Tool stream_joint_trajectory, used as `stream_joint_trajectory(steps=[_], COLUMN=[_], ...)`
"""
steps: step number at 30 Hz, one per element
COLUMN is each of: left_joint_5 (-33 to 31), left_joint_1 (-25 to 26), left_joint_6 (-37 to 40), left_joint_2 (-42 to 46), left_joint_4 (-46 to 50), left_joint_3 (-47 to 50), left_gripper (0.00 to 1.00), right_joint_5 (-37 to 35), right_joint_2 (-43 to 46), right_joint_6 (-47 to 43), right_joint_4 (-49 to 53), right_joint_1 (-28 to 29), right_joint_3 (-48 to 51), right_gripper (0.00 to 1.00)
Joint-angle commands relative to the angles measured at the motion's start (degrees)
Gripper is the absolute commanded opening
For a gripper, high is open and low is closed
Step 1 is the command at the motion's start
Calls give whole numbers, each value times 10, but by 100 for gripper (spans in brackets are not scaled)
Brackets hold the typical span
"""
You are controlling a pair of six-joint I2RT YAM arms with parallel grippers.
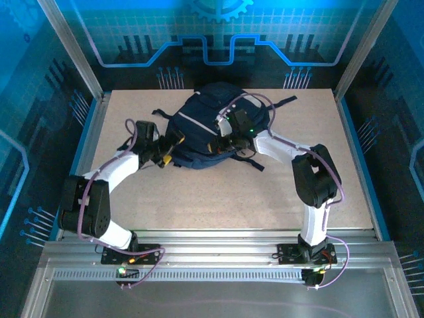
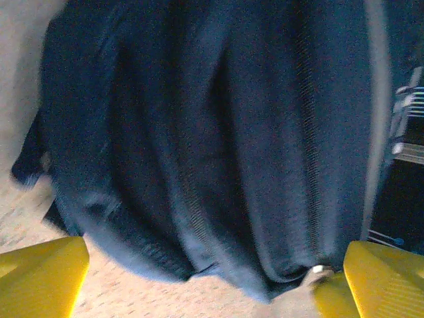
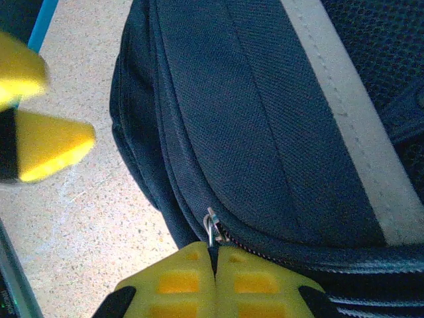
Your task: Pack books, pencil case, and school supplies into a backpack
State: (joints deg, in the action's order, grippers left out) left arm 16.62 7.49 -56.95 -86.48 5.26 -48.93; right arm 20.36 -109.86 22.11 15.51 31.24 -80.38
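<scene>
- We see the backpack [image 1: 212,129] in dark navy, finely woven, with a pale grey stripe [image 3: 344,126] across its front.
- Its straps [image 1: 255,162] look black to us.
- The zipper pull [image 3: 211,228] is silvery metal against the navy.
- We find the bench [image 1: 218,199] a pale beige, speckled with tiny dark flecks.
- The left hand [image 2: 215,265] has bright yellow fingers [image 2: 40,275].
- The right hand [image 3: 215,262] has yellow pads [image 3: 179,281] with orange-tinted square recesses, and black behind them.
- The left arm [image 1: 112,175] and right arm [image 1: 281,147] are white and black, with purple cables [image 1: 83,212].
- The walls [image 1: 212,33] glow blue, with a lighter circuit-line pattern.
- We note a silver-grey rail [image 1: 218,248].
</scene>
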Motion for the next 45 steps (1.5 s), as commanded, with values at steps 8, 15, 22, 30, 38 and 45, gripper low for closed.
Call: stream_joint_trajectory(steps=[8, 15, 22, 30, 38, 45], left_joint_5=[-74, -70, -48, -56, -41, -135], left_joint_1=[24, -3, -17, -20, -19, -20], left_joint_6=[-60, -55, -49, -17, 15, 166], left_joint_2=[-84, -146, -144, -95, -67, 28], left_joint_4=[-73, -131, -124, -74, -42, 116], left_joint_3=[-15, -7, -7, -5, -22, -82], left_gripper=[92, 21, 0, 0, 63, 99], right_joint_5=[11, -44, -136, -225, -136, -274], right_joint_2=[32, 41, 54, 59, 116, 213], right_joint_6=[-2, -112, -151, -122, -99, -117], right_joint_4=[-8, 114, 120, 92, 58, 19], right_joint_1=[20, -2, -75, -149, -155, -180], right_joint_3=[3, 14, 40, 14, 44, 171], right_gripper=[0, 0, 0, 0, 98, 100])
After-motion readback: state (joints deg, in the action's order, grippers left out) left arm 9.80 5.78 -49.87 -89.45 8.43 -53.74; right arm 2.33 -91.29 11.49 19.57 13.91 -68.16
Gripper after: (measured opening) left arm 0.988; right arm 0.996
